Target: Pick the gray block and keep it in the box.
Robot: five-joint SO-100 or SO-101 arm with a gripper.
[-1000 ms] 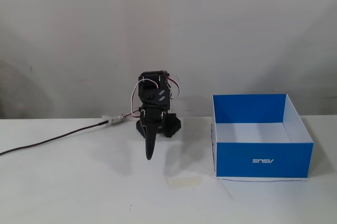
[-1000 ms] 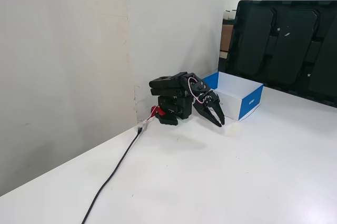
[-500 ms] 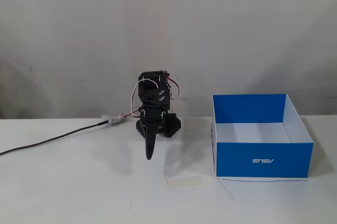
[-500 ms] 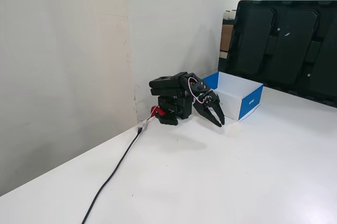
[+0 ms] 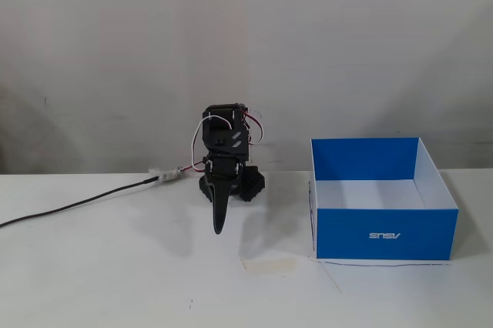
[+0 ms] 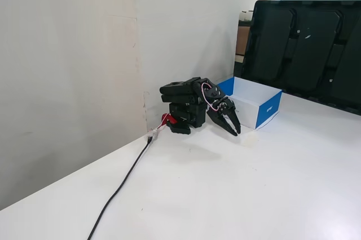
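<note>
The blue box (image 5: pixel 383 234) stands open-topped on the white table at the right in a fixed view, its white inverted logo facing the camera. It also shows in the other fixed view (image 6: pixel 265 111), just behind the arm. The black arm is folded low on its base. My gripper (image 5: pixel 219 225) points down and forward, just above the table and left of the box. In the other fixed view (image 6: pixel 237 132) its jaws look closed with nothing between them. The gray block shows in neither fixed view.
A black cable (image 5: pixel 77 205) runs left from the arm's base across the table and also shows in the other fixed view (image 6: pixel 124 183). A pale tape strip (image 5: pixel 269 265) lies in front of the arm. A dark molded panel stands behind the box. A wall backs the table.
</note>
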